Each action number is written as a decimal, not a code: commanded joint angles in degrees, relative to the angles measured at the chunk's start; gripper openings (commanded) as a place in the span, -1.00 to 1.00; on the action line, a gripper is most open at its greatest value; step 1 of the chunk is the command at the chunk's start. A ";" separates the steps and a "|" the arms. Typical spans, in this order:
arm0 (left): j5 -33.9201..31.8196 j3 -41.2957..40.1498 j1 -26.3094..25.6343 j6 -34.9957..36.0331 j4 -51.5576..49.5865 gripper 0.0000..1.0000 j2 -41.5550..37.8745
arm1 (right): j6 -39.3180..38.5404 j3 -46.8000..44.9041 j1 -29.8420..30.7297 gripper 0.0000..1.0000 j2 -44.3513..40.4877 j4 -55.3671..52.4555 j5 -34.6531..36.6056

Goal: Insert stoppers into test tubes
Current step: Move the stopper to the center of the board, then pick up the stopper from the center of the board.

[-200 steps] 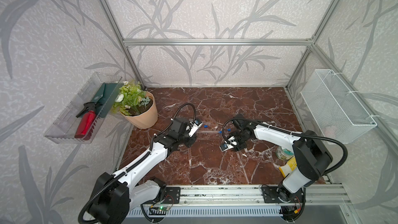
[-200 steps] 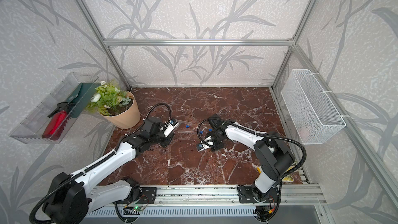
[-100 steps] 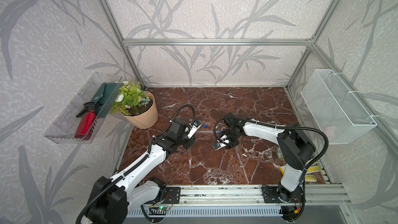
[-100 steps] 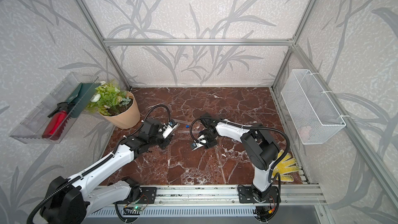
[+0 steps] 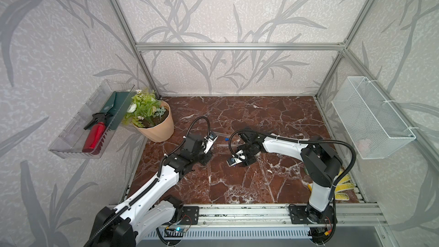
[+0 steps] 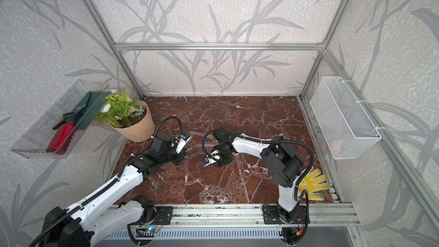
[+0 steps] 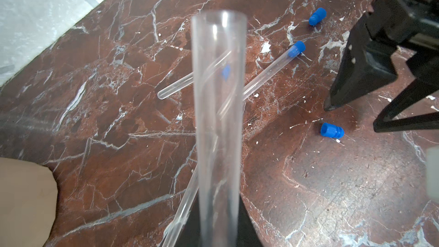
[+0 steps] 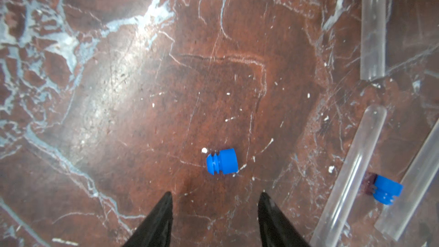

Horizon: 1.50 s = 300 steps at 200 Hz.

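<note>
Left tool [image 7: 218,234] is pressed together on one held tube [image 7: 218,105]. The tube stands out from between the black fingers with its mouth open and no plug in it. Right tool [image 8: 213,194] is spread and carries nothing. Its fingertips [image 8: 164,210] hang low over the table [image 8: 118,91], just short of the near stopper [image 8: 222,162]. That stopper lies on its side in line with the gap and is not touched. A far stopper [image 7: 317,16] lies loose on the marble, well apart from the near one. One capped tube [image 7: 266,73] lies flat with a blue plug [image 7: 297,48] seated in its mouth. A second lying tube [image 7: 175,87] shows its rounded end, but the held tube hides its mouth, so I cannot tell whether it is plugged. A fourth tube [image 7: 184,207] lies flat just beside the left tool. In both top views the two tools face each other near the middle of the frame, the left tool left of centre. One blue speck [image 5: 226,139] shows between them. A plant pot [image 5: 156,127] stands at mid-left of the frame.
</note>
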 commanded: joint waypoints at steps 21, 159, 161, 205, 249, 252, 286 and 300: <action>-3.75 -2.09 0.72 -6.93 1.06 -1.00 -4.05 | 2.56 0.62 1.76 0.16 2.29 1.76 -2.23; -6.93 -2.75 1.11 -7.98 -1.05 -1.00 -8.25 | 8.13 3.29 4.57 0.13 3.07 -0.87 -4.49; -6.91 -2.80 1.13 -8.06 -1.03 -1.00 -8.25 | 8.81 3.18 4.65 0.13 2.84 -0.96 -4.51; -7.55 -3.62 1.17 -9.41 -0.11 -1.00 -8.66 | 25.38 -0.72 7.35 0.13 -1.03 4.31 1.21; -7.81 -3.69 1.34 -9.53 -0.28 -1.00 -9.35 | 31.41 -2.89 9.14 0.12 -2.78 7.33 7.46; -7.75 -3.69 1.27 -9.58 -0.24 -1.00 -9.38 | 31.91 -2.67 9.17 0.12 -2.75 7.36 8.26; -8.47 -3.67 1.34 -10.19 -0.61 -1.00 -10.14 | 42.66 -1.56 10.44 0.10 -4.07 7.08 16.40; -8.53 -3.85 1.40 -10.35 -0.71 -1.00 -10.55 | 48.29 -3.17 11.29 0.10 -6.20 8.50 17.62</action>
